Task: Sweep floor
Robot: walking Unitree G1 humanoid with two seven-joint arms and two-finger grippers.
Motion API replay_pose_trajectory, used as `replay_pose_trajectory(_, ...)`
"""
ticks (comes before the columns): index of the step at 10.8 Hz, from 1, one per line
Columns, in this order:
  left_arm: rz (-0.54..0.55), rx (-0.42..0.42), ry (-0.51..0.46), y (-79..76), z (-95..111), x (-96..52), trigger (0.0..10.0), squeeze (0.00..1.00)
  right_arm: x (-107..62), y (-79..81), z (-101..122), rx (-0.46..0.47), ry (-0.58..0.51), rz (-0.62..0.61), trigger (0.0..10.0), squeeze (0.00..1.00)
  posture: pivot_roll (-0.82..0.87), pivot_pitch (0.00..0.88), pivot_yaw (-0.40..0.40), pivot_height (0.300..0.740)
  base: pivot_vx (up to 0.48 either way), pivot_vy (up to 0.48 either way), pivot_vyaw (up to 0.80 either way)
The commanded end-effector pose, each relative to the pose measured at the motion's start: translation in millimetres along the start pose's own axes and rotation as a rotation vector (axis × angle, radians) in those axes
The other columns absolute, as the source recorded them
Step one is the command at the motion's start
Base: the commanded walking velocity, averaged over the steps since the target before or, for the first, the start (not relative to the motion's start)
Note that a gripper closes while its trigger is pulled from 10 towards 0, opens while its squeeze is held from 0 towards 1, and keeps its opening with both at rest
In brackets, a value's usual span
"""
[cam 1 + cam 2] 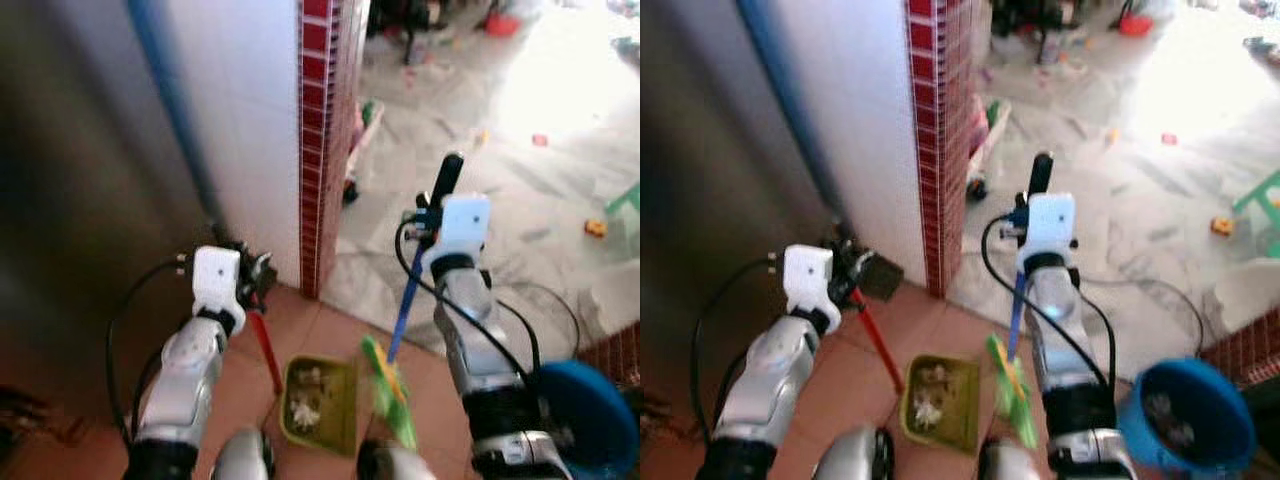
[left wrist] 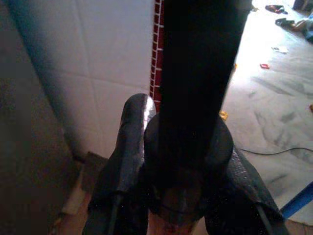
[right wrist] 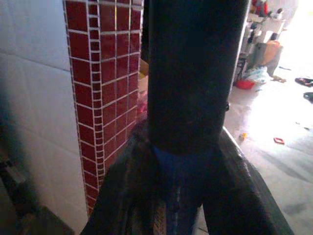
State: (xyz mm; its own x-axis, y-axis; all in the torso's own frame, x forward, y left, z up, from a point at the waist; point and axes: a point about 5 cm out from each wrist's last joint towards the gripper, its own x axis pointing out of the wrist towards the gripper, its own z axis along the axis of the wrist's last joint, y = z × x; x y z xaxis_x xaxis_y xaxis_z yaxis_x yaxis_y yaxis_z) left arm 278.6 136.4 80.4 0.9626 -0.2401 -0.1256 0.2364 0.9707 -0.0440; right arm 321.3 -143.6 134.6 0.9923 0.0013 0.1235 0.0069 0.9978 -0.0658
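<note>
1. Tools are numbering two: one dustpan [image 1: 322, 403], olive green, square and shallow, lying on the terracotta floor tiles [image 1: 310, 325] between the two arms, and one broom [image 1: 392, 385] with green bristles resting just beside the pan's right edge. Pale crumbs are sitting inside the pan.
2. Left gripper [image 1: 256, 278] is closing both black fingers around the dark top end of the pan's red handle [image 1: 266, 350]; in the left wrist view the fingers [image 2: 128, 147] are pressing against a thick black cylinder.
3. Right gripper [image 1: 428, 218] is clamping the broom's blue shaft [image 1: 402, 310] just below its black grip [image 1: 445, 178], which is sticking up above the white wrist housing; the right wrist view is showing the fingers [image 3: 239, 191] hugging that round shaft.
4. One glossy red-tiled pillar edge [image 1: 318, 140] is standing ahead, joined to a smooth white tiled wall [image 1: 240, 110].
5. One round blue bucket [image 1: 1185, 420] is sitting at the robot's right.
6. Beyond the pillar, a pale marbled floor [image 1: 480, 200] is carrying several small scattered bits, blurred.
</note>
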Motion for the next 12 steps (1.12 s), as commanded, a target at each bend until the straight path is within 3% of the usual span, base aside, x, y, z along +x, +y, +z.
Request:
replay_pose_trajectory(1,-0.009,-0.002,-0.015,-1.4,4,0.0,10.0,0.0,1.9,-3.3,2,0.004,-0.012,-0.014,10.0,0.0,0.01,0.0,0.007,0.74,-0.337,0.0,0.0)
replay_pose_trajectory(5,-0.005,-0.014,-0.006,-1.2,4,-0.9,10.0,0.0,2.2,-3.8,2,0.003,-0.011,-0.013,10.0,0.0,0.01,0.003,0.007,0.74,-0.323,0.0,0.0)
replay_pose_trajectory(12,0.013,-0.018,-0.034,3.7,12,3.4,10.0,0.0,9.3,-14.7,5,-0.051,-0.004,-0.052,10.0,0.0,0.0,0.027,-0.001,0.74,0.0,0.0,0.0)
